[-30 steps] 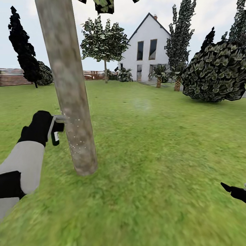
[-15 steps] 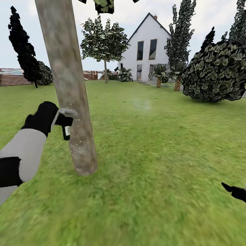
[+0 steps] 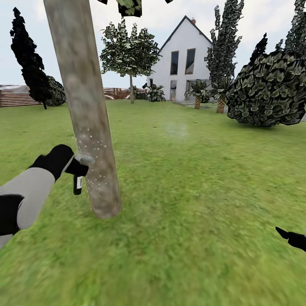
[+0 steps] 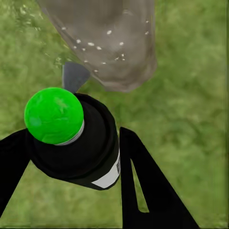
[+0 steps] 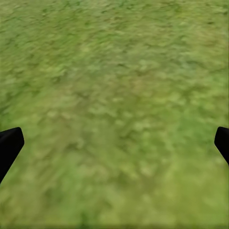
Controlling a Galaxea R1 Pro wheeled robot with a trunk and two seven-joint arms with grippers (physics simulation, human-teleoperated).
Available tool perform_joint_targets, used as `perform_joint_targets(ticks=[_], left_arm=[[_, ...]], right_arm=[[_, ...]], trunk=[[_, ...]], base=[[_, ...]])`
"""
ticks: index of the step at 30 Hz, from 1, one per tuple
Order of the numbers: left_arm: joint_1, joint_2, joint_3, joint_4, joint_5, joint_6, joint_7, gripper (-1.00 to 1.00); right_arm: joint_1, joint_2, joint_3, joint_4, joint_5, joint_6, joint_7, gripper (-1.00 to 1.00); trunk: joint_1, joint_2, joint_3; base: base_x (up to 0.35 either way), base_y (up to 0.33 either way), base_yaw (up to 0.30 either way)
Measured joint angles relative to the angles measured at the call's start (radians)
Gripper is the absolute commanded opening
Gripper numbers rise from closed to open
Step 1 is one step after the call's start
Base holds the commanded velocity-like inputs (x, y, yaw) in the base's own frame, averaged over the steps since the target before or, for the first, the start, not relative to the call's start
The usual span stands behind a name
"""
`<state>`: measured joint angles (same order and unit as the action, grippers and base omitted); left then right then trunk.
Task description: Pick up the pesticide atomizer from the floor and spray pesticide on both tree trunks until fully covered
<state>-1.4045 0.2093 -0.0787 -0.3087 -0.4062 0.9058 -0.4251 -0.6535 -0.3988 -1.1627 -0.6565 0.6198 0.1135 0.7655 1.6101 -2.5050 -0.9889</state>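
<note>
I count one thick tree trunk (image 3: 87, 110) close in front of me, and one atomizer (image 4: 76, 136) with a single green cap. One white house (image 3: 183, 59) stands across the lawn. I see one round-crowned tree (image 3: 128, 51) beside it, two short palms (image 3: 198, 91) by its wall, one big rounded shrub (image 3: 270, 89), and one dark narrow tree (image 3: 27, 63) before one stretch of slatted fence (image 3: 15, 98). My pincers number two: the left pincer (image 3: 74, 163) and the right pincer (image 3: 293, 238).
</note>
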Motion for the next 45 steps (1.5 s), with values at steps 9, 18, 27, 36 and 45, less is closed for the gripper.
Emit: perform_joint_targets(ticks=[9,18,27,36,45], left_arm=[[0.072,-0.004,-0.001,0.171,-0.003,-0.155,0.005,-1.0],[0.285,0.001,0.019,0.172,0.01,-0.313,0.013,-1.0],[0.349,-0.057,0.256,0.175,0.163,-0.475,0.277,-1.0],[0.351,-0.072,0.256,0.188,0.168,-0.475,0.279,-1.0],[0.351,-0.084,0.256,0.188,0.167,-0.475,0.279,-1.0]], right_arm=[[0.0,0.0,0.001,0.0,0.0,0.0,0.0,1.0],[0.0,0.005,0.005,0.0,0.003,-0.007,-0.003,1.0],[0.0,0.006,0.004,0.0,0.003,-0.003,-0.001,1.0],[0.0,0.006,0.005,-0.001,0.003,-0.001,0.0,1.0],[0.0,0.006,0.005,0.0,0.003,-0.006,0.0,1.0]], trunk=[[0.0,0.0,0.0],[0.0,0.0,0.0],[0.0,0.0,0.0],[0.0,0.0,0.0],[0.0,0.0,0.0]], base=[[0.0,0.0,0.0],[0.0,0.0,0.0],[0.012,-0.038,0.1],[0.082,-0.29,0.194],[0.005,-0.307,0.142]])
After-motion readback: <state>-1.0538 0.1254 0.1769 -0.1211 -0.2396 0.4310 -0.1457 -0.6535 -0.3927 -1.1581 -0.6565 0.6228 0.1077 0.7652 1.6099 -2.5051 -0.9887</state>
